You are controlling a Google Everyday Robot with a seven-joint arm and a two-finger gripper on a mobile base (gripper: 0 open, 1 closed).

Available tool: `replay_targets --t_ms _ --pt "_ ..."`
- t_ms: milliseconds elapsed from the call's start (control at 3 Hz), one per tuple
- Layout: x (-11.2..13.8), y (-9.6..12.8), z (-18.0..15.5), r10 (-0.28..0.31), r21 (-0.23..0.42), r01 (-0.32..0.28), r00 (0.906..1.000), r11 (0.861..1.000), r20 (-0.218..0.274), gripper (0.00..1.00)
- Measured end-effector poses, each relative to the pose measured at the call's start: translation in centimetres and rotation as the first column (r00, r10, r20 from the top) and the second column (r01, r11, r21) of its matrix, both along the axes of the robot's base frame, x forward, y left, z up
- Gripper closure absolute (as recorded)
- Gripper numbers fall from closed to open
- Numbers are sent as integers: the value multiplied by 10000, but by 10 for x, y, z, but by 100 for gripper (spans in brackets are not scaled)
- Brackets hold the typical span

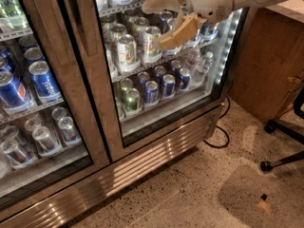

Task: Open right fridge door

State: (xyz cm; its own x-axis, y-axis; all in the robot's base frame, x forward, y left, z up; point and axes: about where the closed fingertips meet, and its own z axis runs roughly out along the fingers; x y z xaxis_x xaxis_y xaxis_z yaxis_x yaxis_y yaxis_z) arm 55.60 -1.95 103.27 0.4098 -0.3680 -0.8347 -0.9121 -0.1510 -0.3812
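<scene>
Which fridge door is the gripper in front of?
The right fridge door, with the white LED strip; gripper is before its upper glass, not the Pepsi-can door.

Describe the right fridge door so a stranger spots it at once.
Start at the steel two-door drinks fridge filling the left of the view. The right fridge door is its glass pane nearer the wooden cabinet, with the tool open in front of its upper part. Unlike the left door with big blue Pepsi cans, it has a bright white LED strip down its right edge.
</scene>
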Motion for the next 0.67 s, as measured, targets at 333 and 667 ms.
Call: replay_targets --t_ms 333,667 --pt "3 3 3 244 -159 -243 9996 9996 103 35" --pt "9 6 11 404 -247 -396 9987 9989 304 38"
